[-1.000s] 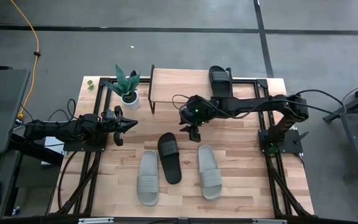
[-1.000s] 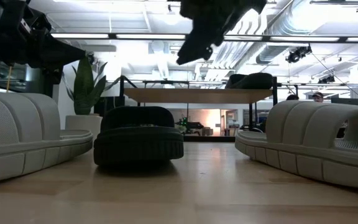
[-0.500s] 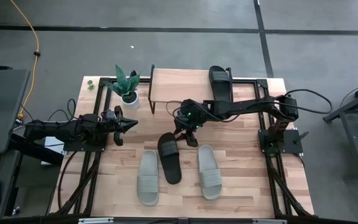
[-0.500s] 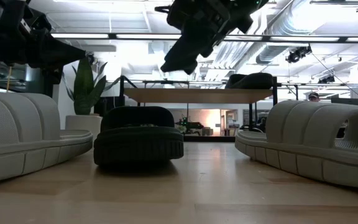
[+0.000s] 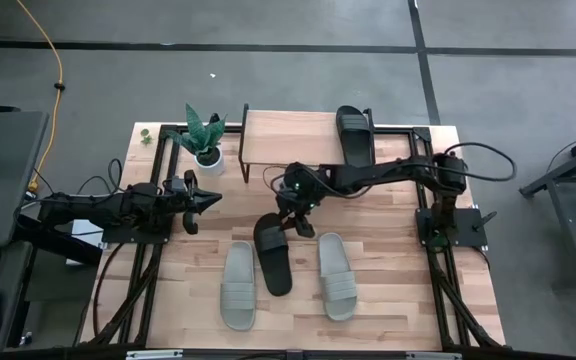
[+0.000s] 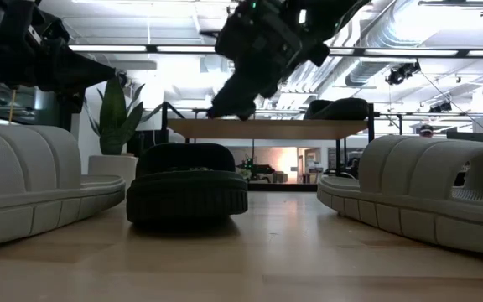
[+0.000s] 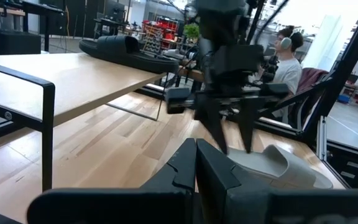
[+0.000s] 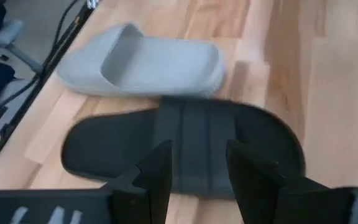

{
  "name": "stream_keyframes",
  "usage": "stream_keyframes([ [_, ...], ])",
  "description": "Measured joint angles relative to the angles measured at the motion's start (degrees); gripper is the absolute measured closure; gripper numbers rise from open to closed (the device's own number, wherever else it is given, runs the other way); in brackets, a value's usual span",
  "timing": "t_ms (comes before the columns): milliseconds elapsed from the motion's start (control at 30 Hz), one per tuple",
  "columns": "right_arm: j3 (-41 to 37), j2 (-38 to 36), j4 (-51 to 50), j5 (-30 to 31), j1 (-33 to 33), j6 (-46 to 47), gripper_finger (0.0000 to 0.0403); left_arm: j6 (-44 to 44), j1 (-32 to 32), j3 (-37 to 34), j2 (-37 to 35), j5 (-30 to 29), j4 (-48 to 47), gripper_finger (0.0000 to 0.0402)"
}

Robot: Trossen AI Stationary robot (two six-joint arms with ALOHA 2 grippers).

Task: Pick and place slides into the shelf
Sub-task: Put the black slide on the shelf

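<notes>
High view: light wooden shelf with black metal legs (image 5: 288,128) stands at the table's far edge, one black slide sandal (image 5: 353,134) on top. A second black slide (image 5: 273,252) lies mid-table between two pale grey-green slides (image 5: 238,285) (image 5: 336,275). Right gripper (image 5: 295,222) hovers over the black slide's far end; left gripper (image 5: 211,198) waits at the left, fingers closed.

Low view: black slide (image 6: 187,183) in front of the shelf (image 6: 267,127).

Left wrist view: own fingers pressed together.

Right wrist view: parted fingers (image 8: 158,169) above the black slide's strap (image 8: 194,140), holding nothing.
</notes>
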Motion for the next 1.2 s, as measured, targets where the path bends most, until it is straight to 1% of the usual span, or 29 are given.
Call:
stream_keyframes([
  [200,-0.02,0.84,1.28,-3.33,-2.64,-1.38,0.0263,0.0,0.0,0.0,0.0,-0.02,0.0,0.0401],
  [267,-0.02,1.72,3.89,-4.71,-3.01,-1.38,0.0263,0.0,0.0,0.0,0.0,-0.02,-0.02,0.0401],
  [367,-0.02,3.14,5.27,-7.21,-3.06,-1.53,0.0263,0.01,0.0,0.0,0.02,-0.02,-0.04,0.0401],
  [700,-0.02,6.52,7.51,-8.25,-3.91,-1.14,0.0263,0.0,0.0,0.0,0.02,-0.04,0.0,0.0401],
  [933,-0.02,6.99,7.7,-8.82,-3.89,-0.97,0.0262,0.0,0.0,0.0,0.02,-0.02,-0.11,0.0401],
  [1200,-0.02,6.99,7.62,-7.1,-3.85,0.36,0.0238,0.02,0.0,-0.02,0.02,-0.02,-0.11,0.0401],
])
